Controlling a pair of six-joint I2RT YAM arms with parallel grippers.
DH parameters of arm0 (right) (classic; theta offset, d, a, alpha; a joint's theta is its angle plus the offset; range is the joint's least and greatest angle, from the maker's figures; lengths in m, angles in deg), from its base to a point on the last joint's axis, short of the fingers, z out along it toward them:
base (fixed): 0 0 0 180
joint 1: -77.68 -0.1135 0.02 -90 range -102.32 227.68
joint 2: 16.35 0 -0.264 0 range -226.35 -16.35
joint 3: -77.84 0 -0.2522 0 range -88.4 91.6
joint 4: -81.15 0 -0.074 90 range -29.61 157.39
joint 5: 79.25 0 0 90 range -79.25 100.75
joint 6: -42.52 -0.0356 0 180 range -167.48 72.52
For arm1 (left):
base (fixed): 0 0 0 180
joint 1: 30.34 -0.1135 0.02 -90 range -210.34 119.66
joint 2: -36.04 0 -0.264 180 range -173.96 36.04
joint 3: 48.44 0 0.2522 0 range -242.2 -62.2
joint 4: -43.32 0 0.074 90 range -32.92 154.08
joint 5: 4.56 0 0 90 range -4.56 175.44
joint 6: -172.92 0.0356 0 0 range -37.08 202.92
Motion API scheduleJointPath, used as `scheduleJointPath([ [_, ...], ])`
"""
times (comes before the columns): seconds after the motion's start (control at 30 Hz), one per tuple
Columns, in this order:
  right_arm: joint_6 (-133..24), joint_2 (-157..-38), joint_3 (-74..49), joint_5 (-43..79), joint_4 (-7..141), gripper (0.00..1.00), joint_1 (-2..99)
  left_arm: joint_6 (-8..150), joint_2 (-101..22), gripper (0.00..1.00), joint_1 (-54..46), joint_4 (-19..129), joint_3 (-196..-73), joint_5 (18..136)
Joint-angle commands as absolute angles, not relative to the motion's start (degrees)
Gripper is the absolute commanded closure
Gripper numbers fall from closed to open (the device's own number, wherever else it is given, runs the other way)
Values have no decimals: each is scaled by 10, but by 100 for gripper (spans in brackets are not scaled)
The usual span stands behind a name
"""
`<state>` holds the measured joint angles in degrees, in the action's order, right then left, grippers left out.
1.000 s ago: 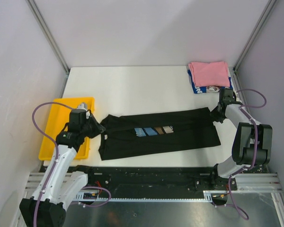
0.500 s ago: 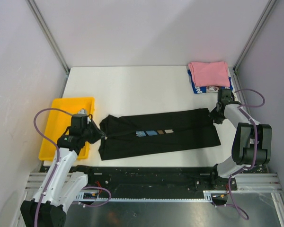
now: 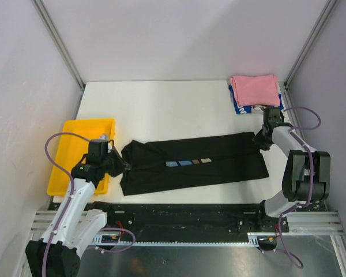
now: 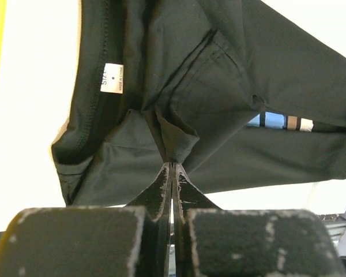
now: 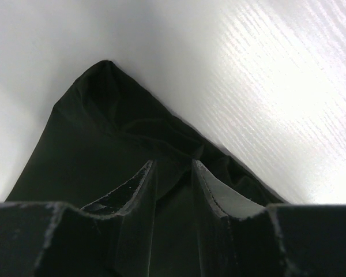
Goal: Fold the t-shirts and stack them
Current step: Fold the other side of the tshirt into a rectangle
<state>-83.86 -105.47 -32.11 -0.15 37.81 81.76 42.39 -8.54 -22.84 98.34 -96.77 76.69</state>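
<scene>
The black shirt [image 3: 193, 163] was laid out flat along the near edge of the table [image 3: 161, 109], and a pinch of its left end was clamped in the tightly closed left gripper [image 4: 172, 164]. The right gripper [image 3: 258, 140] was seen with jaws parted over the shirt's right corner, nothing being gripped. The pink shirt [image 3: 255, 89] was stacked on the blue-and-white one [image 3: 242, 108] at the table's far right corner.

Yellow plastic tray [image 3: 66, 156] at left edge of white table [image 3: 161, 107], pale walls [image 3: 179, 34], metal base rail [image 3: 190, 222]
</scene>
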Motion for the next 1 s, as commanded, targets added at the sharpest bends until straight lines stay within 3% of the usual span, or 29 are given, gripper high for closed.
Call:
scheduleJointPath([
  [0.0,-834,-1029,-301,-3,376,65,805,429,-75,100,-226,980,-991,730],
  [0.27,-832,-1037,-300,1,382,65,802,377,-62,100,-225,988,-947,695],
  [0.67,-829,-1035,-301,7,391,65,788,306,-85,100,-221,995,-869,730],
  [0.97,-828,-1040,-300,12,403,65,779,332,-87,100,-211,998,-941,716],
])
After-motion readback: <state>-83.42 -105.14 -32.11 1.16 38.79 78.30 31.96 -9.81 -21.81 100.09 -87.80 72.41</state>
